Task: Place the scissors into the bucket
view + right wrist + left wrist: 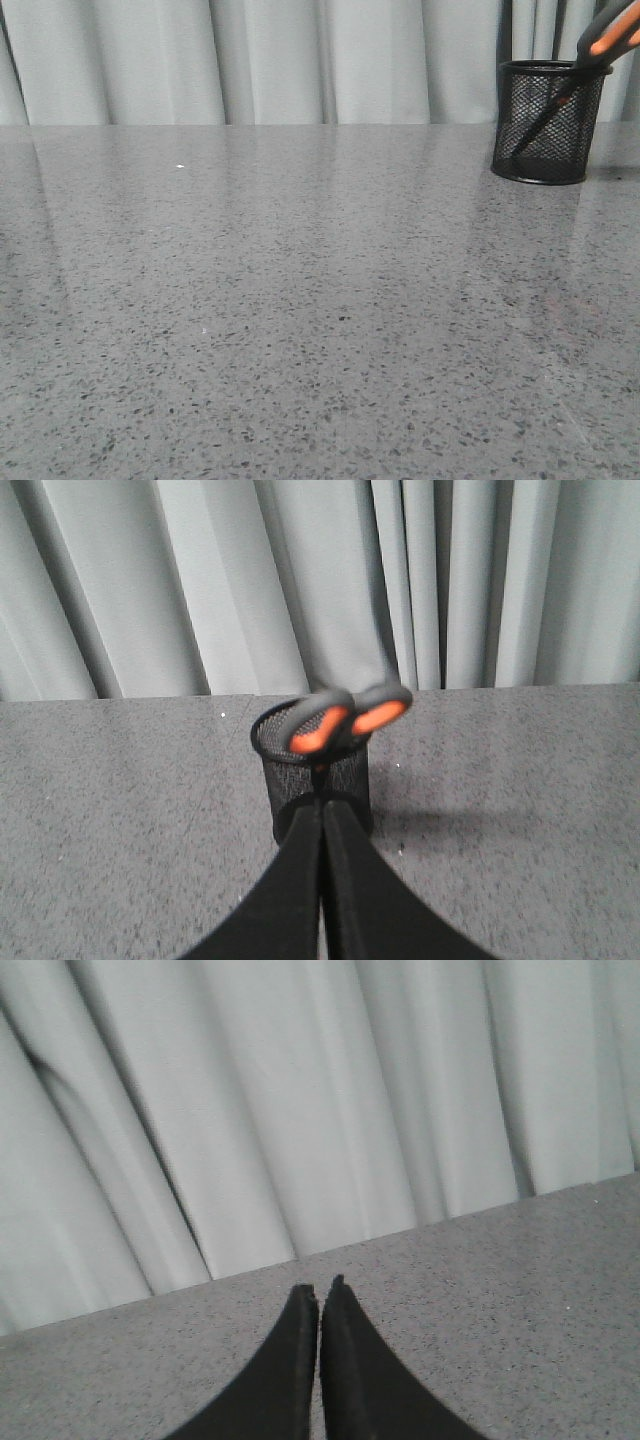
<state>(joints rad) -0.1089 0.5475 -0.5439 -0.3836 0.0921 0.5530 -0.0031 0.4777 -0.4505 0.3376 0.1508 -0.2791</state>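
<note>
Table (300, 300): grey speckled top, running back to a pale curtain (280, 60); it carries only the bucket as far as the views reach.
Bucket (549, 122): black mesh cup, upright at the far right of the table near the curtain — placed where the right arm can reach it; in the right wrist view it sits well past the fingertips.
Scissors (348, 718): blades down inside the bucket, leaning against the rim, the orange-and-black handles poking up over it; judged from this, the task looks done or all but done.
Right gripper (320, 802): fingers pressed together, nothing between them, high above the table and well back from the bucket — apart from the scissors, which rest on the cup alone.
Left gripper (319, 1288): fingers likewise pressed together and empty, pointed at bare table and curtain, well away from the bucket; it is moving.
Hidden: the front view cuts the handles at its top right edge and shows neither arm; the blades read only as a dark line through the mesh; the handles are blurred in the right wrist view, so whether they have settled cannot be told.
</note>
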